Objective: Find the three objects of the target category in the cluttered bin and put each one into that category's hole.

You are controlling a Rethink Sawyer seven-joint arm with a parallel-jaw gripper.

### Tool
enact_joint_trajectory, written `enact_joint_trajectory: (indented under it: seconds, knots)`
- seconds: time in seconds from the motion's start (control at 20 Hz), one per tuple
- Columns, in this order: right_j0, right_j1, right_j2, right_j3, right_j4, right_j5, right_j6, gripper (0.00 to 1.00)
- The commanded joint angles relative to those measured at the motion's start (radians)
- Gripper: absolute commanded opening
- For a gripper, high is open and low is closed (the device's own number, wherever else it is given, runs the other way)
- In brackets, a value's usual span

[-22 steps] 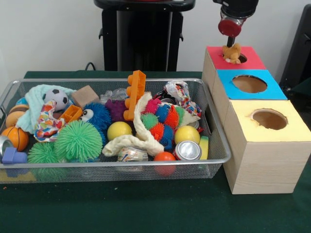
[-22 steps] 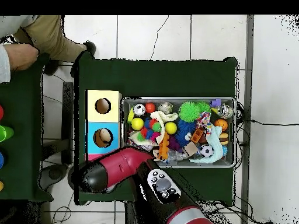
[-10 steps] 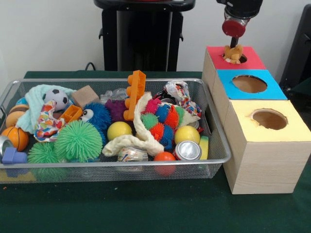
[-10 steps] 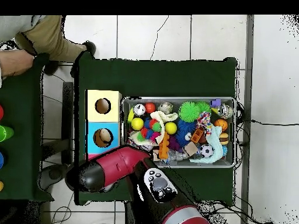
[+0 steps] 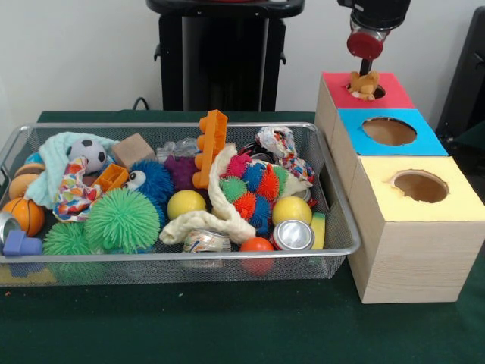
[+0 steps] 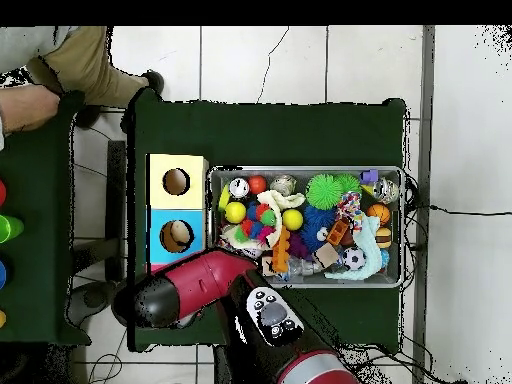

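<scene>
Drop-off step: the claw [image 5: 363, 67] hangs right over the red box [image 5: 338, 89], and a small tan plush toy [image 5: 363, 84] sits in that box's hole, sticking partly out; can't tell whether the claw is spread, pressed together or pinching the toy, since only a dark stem under the red wrist shows and it seems to meet the toy's top. Next move, as I judge it: make sure the toy is let go and drops fully through, lift clear, then swing over to the wire bin [image 5: 333, 250] on the desk [image 5: 227, 326] to hunt the next plush in the clutter.
</scene>
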Motion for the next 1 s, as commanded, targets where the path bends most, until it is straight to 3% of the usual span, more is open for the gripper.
enact_joint_trajectory:
  seconds: [0.05, 1.0]
  knots:
    - [-0.026, 0.053, -0.007, -0.119, -0.066, -0.018, 0.029, 0.0]
    - [-0.046, 0.08, -0.005, -0.139, -0.08, -0.03, 0.011, 0.0]
